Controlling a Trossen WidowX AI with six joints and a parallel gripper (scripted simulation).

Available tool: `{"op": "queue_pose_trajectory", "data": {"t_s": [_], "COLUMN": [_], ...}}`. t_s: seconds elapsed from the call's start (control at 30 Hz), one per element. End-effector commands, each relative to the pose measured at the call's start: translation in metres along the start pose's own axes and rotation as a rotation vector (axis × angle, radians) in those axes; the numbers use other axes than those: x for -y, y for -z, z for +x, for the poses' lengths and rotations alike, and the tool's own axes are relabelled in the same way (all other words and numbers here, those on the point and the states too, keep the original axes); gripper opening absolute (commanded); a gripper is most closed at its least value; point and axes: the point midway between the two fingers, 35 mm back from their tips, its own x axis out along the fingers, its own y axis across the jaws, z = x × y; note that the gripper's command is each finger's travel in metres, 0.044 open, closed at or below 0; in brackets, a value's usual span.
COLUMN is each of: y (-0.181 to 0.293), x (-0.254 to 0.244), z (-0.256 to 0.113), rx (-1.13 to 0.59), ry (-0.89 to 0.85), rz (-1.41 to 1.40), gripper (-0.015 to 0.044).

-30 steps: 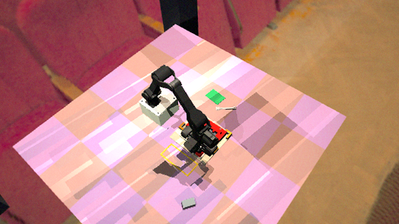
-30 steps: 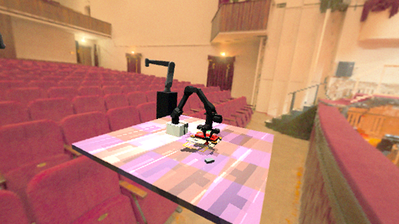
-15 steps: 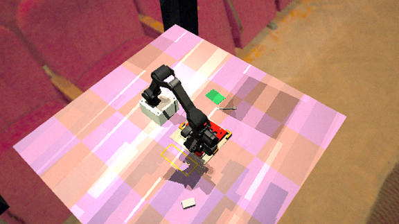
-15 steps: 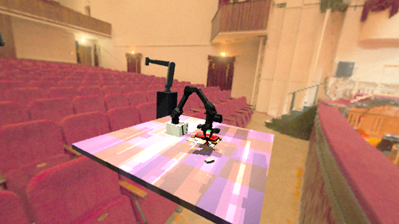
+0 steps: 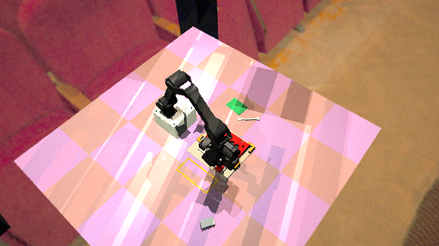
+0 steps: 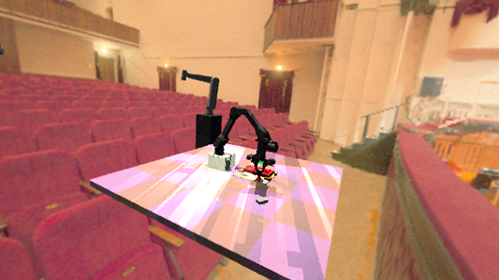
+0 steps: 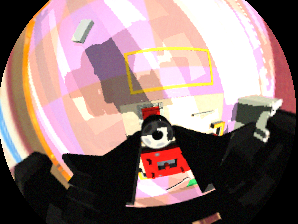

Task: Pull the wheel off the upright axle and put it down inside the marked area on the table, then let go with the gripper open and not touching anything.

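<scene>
The wheel (image 7: 157, 134), with a black tyre and pale hub with a dark centre hole, is between the fingers of my gripper (image 5: 221, 162) (image 7: 156, 131), which is shut on it. The wheel looks raised over the cream board (image 5: 195, 150) (image 7: 215, 102). The red axle mount (image 5: 219, 169) (image 7: 151, 112) shows beyond the wheel in the wrist view. The axle is not clearly visible, so I cannot tell whether any of it is inside the wheel. The marked area, a yellow outline (image 5: 182, 164) (image 7: 210, 66), lies on the table beside the board, with part of the arm's shadow across it.
A red plate (image 5: 243, 141) with yellow corner pieces is on the board, partly under the arm. A green piece (image 5: 237, 106) and a white bar (image 5: 248, 119) lie behind it. A grey block (image 5: 207, 223) (image 6: 261, 201) (image 7: 83, 31) lies beyond the marked area.
</scene>
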Motion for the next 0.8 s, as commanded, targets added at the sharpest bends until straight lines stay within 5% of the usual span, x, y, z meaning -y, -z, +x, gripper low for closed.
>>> {"op": "queue_pose_trajectory", "data": {"t_s": [0.0,0.77], "y": [-0.001,0.001], "x": [0.000,0.005], "z": [-0.005,-0.041], "rx": [0.003,0.003], "ry": [-0.006,-0.007], "rz": [0.000,0.000], "gripper": [0.0000,0.0000]}}
